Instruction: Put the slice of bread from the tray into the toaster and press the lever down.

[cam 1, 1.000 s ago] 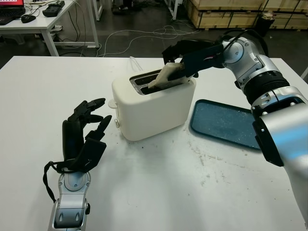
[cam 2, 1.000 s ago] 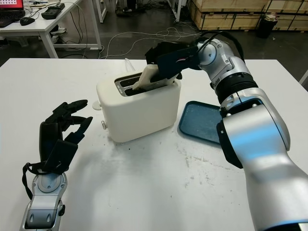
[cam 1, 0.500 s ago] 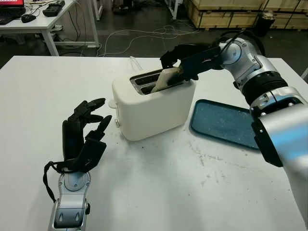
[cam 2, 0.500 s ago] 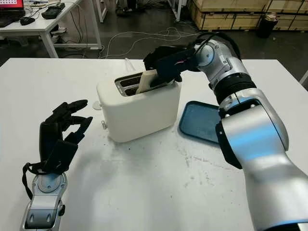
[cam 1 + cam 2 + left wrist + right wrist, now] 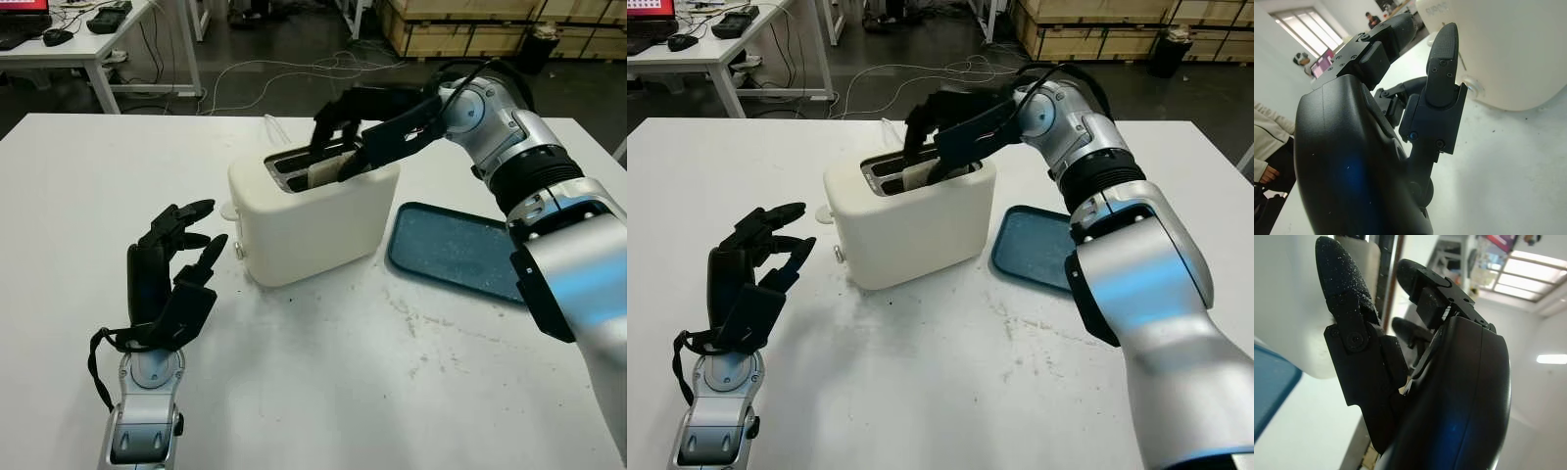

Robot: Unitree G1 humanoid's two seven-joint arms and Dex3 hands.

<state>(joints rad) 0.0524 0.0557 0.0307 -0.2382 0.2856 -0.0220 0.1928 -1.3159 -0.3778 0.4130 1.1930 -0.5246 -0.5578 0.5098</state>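
A white two-slot toaster [image 5: 313, 220] stands mid-table. The pale slice of bread [image 5: 326, 175] sits low in its nearer slot, with just the top edge showing. My right hand [image 5: 348, 132] hovers open right above that slot, its fingers spread open off the bread. The blue tray [image 5: 456, 250] lies bare to the toaster's right. A small white tab [image 5: 227, 210] sticks out of the toaster's left end. My left hand [image 5: 176, 264] stands open at the front left, apart from the toaster and holding nothing. The left wrist view has the toaster [image 5: 1508, 49] just beyond the fingers [image 5: 1442, 73].
Crumbs dot the white table [image 5: 411, 323] in front of the tray. A white cable [image 5: 274, 129] lies behind the toaster. Beyond the table's far edge are floor cables, a desk [image 5: 88, 44] and wooden crates. A person's sleeve [image 5: 1268, 147] is seen in the left wrist view.
The bread has dropped from tilted and half out to low in the slot. My right hand let go of it and its fingers spread open. The left hand stayed put.
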